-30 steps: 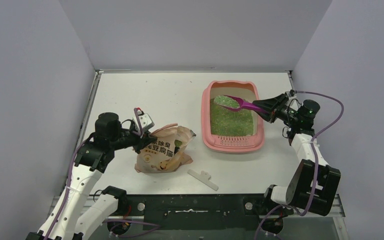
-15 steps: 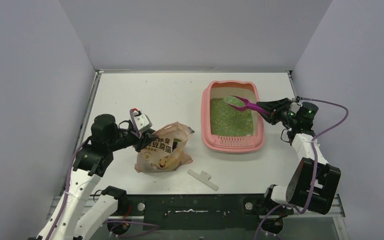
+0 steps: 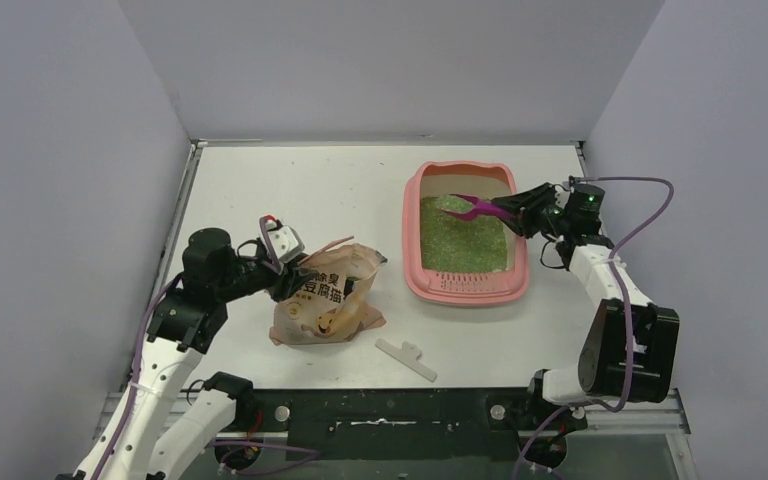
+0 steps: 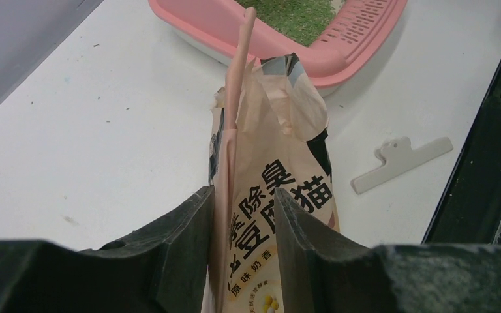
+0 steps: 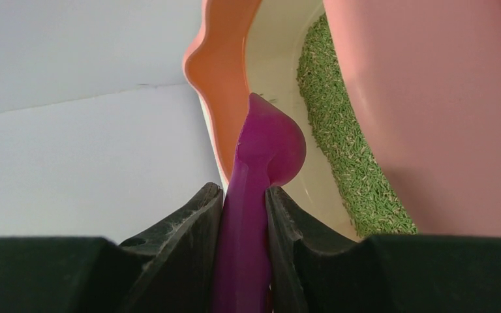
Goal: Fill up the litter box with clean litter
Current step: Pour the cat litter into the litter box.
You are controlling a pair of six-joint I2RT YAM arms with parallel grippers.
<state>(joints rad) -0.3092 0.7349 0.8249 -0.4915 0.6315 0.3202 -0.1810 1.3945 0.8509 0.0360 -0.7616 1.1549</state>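
over the litter box [image 3: 465,289], right tool [image 3: 513,213] around scoop [image 3: 480,208]

Lab test booth: plain lilac-grey walls [image 3: 390,60] boxing in a white table [image 3: 290,190]

We cannot tell whether the left gripper [image 4: 242,195] presses the litter bag [image 4: 287,130] standing between its fingers. The bag's bottom runs off the left wrist view, and the right gripper [image 5: 243,192] hides the handle end of the scoop [image 5: 271,140].

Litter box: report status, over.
Right gripper shut on scoop, scoop head over the litter box. Left gripper astride bag, grip unclear. Green litter bedded in box. Nothing blocking.
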